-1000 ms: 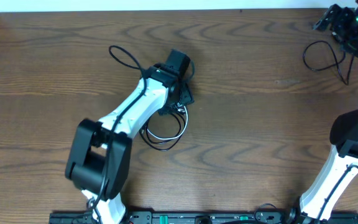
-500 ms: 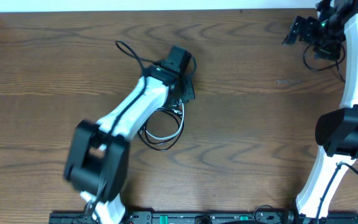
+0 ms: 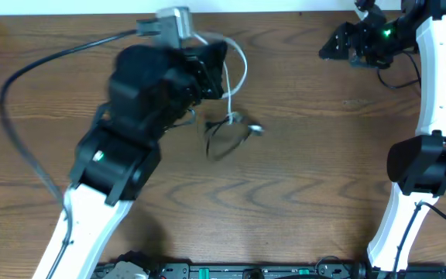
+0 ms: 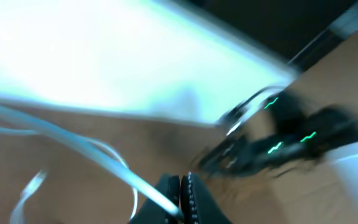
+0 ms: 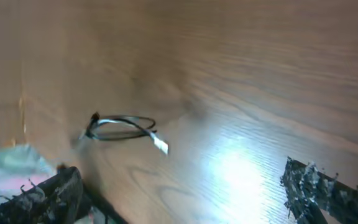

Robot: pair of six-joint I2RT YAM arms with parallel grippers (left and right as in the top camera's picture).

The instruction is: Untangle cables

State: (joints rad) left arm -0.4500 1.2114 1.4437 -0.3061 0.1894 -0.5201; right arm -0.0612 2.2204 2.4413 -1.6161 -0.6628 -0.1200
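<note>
Table: you are looking at a brown wood-grain top [image 3: 324, 194] that is carrying both arms' work area.
Left arm: it is filling the left half of the overhead frame, large and blurred, and is reaching toward the upper middle.
Black cable: the black cable [image 5: 124, 118] is lying in a small loop on the table, just right of centre in the overhead frame. In the right wrist view it is sitting left of middle, with a pale plug end poking out at its lower right.
White cable: the white cable [image 3: 241, 66] is arching from the upper middle of the overhead frame, out to the right and down to the black loop. You cannot tell how the two are crossing there.
Left gripper: your left gripper [image 4: 180, 194] is clenching the white cable at the bottom centre of its heavily blurred wrist view, jaws pressed together.
Right gripper: your right gripper [image 5: 185, 190] is sitting in the upper right of the overhead frame, well apart from both cables. It is released, with its fingers spread wide.
</note>
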